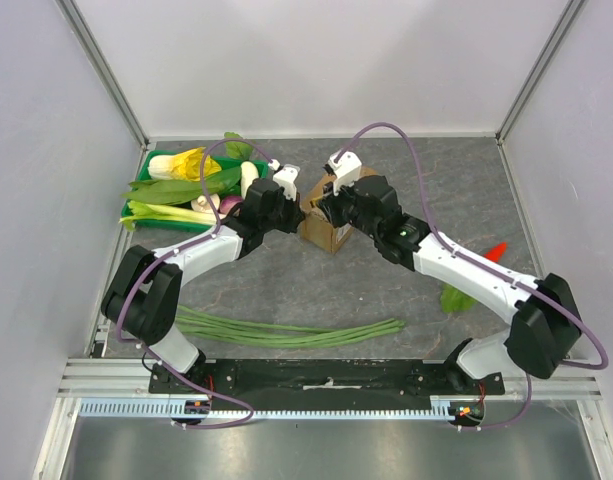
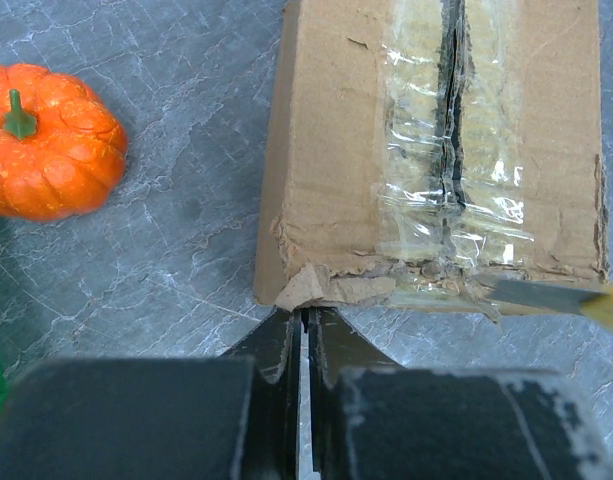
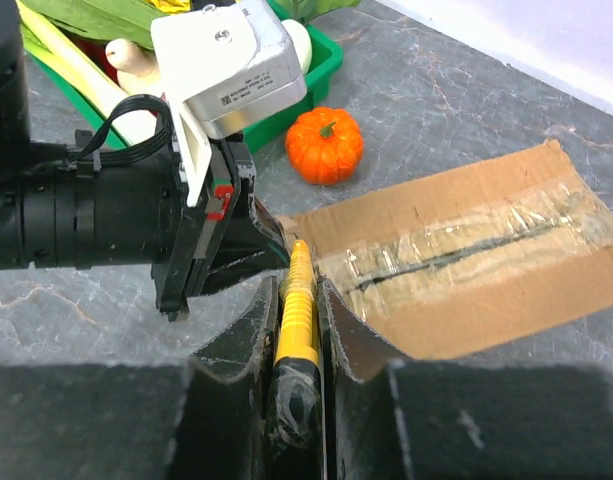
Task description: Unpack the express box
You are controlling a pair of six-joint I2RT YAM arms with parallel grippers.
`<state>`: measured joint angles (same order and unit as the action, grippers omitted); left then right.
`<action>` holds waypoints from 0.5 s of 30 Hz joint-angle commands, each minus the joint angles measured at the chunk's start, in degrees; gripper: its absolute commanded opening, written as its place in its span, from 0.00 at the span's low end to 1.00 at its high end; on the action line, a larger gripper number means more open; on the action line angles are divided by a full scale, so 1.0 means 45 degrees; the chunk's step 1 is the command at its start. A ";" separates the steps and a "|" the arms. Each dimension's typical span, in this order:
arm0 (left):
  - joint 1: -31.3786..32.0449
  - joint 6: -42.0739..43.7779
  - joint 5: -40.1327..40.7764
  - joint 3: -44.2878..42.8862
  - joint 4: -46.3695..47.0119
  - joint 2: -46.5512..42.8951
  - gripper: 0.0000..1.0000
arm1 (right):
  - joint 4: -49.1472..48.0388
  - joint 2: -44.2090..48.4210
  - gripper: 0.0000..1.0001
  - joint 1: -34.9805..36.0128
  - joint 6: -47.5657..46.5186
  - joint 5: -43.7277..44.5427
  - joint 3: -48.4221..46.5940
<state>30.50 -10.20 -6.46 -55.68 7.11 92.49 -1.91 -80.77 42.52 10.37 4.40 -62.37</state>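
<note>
The express box (image 1: 329, 232) is a small brown cardboard box, lying closed with its taped seam up (image 2: 426, 150). The tape along the seam is slit, and the near corner is torn. My left gripper (image 2: 306, 322) is shut, with its tips touching that torn corner; in the top view it (image 1: 289, 197) is at the box's left side. My right gripper (image 3: 298, 290) is shut on a yellow utility knife (image 3: 299, 300). The knife's tip is at the box's near end (image 3: 466, 255), and its blade shows in the left wrist view (image 2: 551, 295). In the top view the right gripper (image 1: 331, 203) is over the box.
A small orange pumpkin (image 2: 46, 140) sits left of the box and also shows in the right wrist view (image 3: 326, 145). A green tray (image 1: 146, 165) of vegetables stands at the back left. Long green beans (image 1: 286, 333) lie near the arm bases. A red chili (image 1: 496, 250) and a green leaf (image 1: 456, 298) lie at the right.
</note>
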 commanded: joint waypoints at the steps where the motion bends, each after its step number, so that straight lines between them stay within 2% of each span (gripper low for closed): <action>1: 0.0038 0.0410 -0.0283 -0.0126 -0.0057 -0.0143 0.02 | -0.1058 -0.0663 0.00 0.0004 -0.0742 0.0017 -0.0516; 7: 0.0038 0.0371 -0.0245 -0.0127 -0.0019 -0.0064 0.02 | -0.1313 -0.1327 0.00 0.0004 -0.0859 -0.0022 -0.0574; 15: 0.0038 0.0313 0.0087 -0.0146 -0.0038 0.0092 0.02 | -0.1392 -0.1114 0.00 0.0023 -0.1210 0.0583 0.0206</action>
<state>30.50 -10.15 -6.52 -55.68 7.14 92.51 -4.93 -87.20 42.54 7.20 4.82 -62.70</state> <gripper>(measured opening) 0.033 0.222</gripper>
